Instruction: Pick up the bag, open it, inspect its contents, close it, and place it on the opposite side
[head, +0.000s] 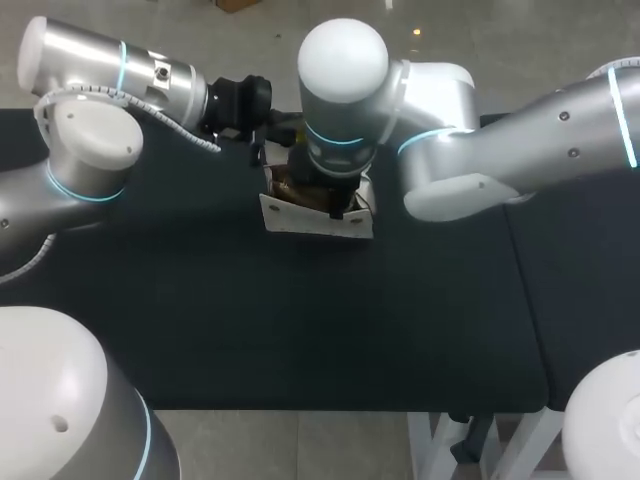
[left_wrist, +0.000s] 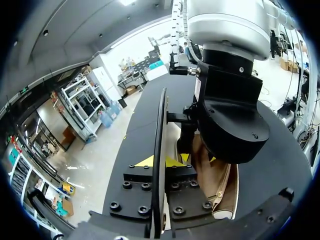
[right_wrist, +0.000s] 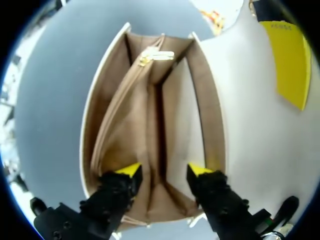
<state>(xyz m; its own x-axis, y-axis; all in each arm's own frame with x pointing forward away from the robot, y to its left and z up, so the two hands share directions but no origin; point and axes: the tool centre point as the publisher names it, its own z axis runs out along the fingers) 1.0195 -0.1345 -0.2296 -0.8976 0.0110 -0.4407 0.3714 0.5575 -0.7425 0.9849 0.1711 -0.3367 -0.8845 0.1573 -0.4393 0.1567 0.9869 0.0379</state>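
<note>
Opened already, inspecting now by the look of it. Clamps the flap (right_wrist: 250, 125) in the left gripper (left_wrist: 162, 161), with the bag (head: 315, 215) just ahead on the table (head: 300, 330). Hangs the right gripper (right_wrist: 162, 172) spread, tips inside the mouth astride the middle divider (pockets look empty). Still needs closing and carrying across. Probably must lift the right wrist clear of the mouth first.

White bag (right_wrist: 172, 125), tan-lined, mouth open, upright at the table's (head: 300, 330) far middle

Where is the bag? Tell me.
Head view: the bag stands open at the table's far middle, under the right gripper, which is open inside it.
</note>
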